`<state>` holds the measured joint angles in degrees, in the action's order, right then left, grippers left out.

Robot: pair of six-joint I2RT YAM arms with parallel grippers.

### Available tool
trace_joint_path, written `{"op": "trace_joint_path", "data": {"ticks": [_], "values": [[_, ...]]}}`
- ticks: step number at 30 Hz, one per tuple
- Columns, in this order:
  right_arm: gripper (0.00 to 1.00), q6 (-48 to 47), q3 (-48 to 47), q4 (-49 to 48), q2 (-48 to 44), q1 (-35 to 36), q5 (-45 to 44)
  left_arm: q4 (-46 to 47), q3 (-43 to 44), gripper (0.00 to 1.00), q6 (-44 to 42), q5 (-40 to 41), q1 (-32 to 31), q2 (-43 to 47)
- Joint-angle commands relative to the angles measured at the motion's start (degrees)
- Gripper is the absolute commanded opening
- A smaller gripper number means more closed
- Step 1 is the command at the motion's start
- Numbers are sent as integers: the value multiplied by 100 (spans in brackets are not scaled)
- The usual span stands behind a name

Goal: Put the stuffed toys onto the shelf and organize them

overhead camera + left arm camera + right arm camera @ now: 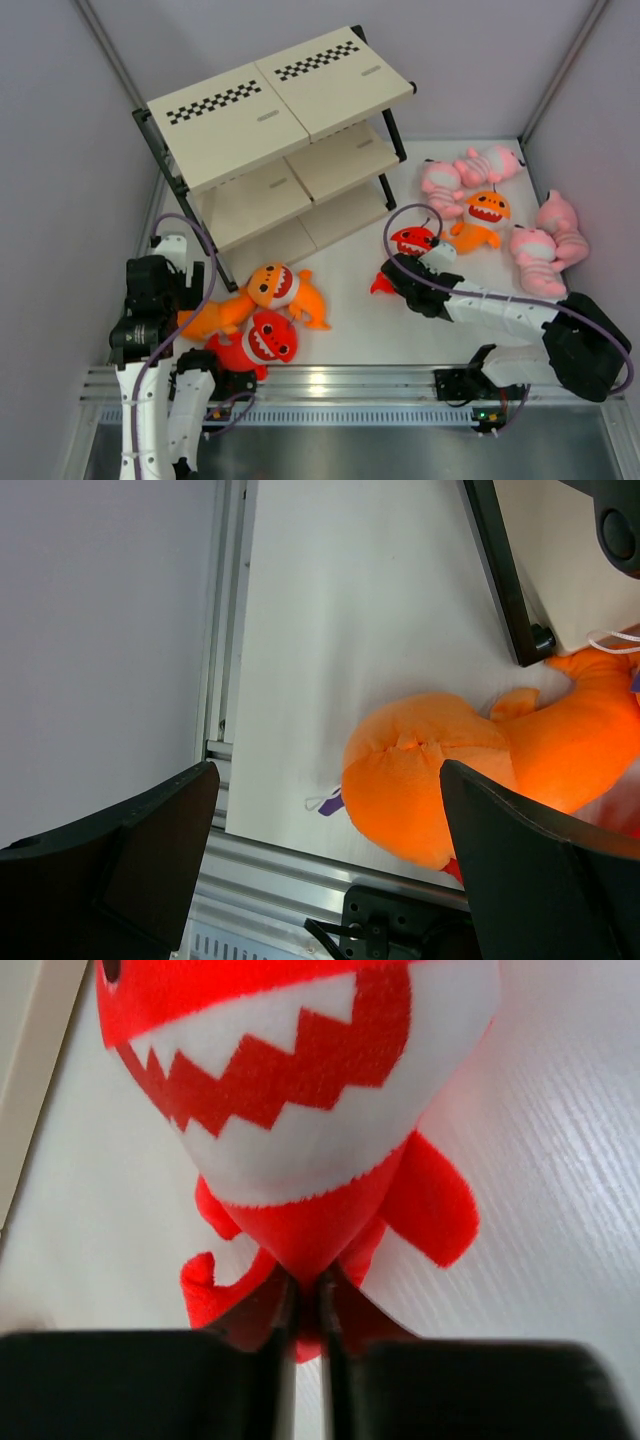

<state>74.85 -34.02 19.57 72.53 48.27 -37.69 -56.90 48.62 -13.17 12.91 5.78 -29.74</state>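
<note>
The shelf (280, 130) stands at the back left, its boards bare. My right gripper (398, 272) (305, 1295) is shut on the tail end of a small red shark (412, 241) (300, 1110) that rests on the table. My left gripper (160, 322) (330, 820) is open above an orange shark (215, 315) (430, 780), which lies between the jaws near the right finger (540, 870). A second orange shark (278, 286) and a second red shark (264, 341) lie beside it. A third orange shark (487, 210) lies among the pink plush animals (440, 180) at the right.
More pink plush animals (540, 255) lie along the right wall. The shelf's black foot (540, 640) stands just beyond the orange shark. The aluminium rail (340, 385) runs along the near table edge. Walls close in on the left and right.
</note>
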Motion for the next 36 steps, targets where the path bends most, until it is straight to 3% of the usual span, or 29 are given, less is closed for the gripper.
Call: {"op": "trace_joint_path", "data": {"ticks": [1, 7, 10, 12, 16, 20, 25, 31, 36], "values": [[0, -958, 62, -462, -449, 60, -344, 206, 16, 99, 25, -34, -33, 73], [0, -4498, -420, -886, -2108, 42, 630, 215, 7, 99, 16, -43, -42, 91], [0, -5573, -947, -588, -2506, 7, 1324, 206, 16, 99, 25, -43, -42, 91], [0, -6050, -1588, -368, -2411, -28, 2059, 215, 16, 99, 7, -43, -51, 91], [0, -7078, -3116, 371, -1185, -255, 2757, 206, 16, 99, 16, -51, -42, 100], [0, -7283, -4723, 855, -13, -827, 3610, 197, 33, 99, 25, -43, -33, 91], [0, -7274, -5447, 1117, 883, -1267, 4235, 197, 42, 99, 25, -51, -33, 108], [0, -7037, -4966, 821, 719, -1302, 4437, 197, 33, 99, 16, -60, -42, 117], [0, -6642, -5105, 285, 701, -1566, 4393, 197, 42, 99, 7, -78, -51, 117]]}}
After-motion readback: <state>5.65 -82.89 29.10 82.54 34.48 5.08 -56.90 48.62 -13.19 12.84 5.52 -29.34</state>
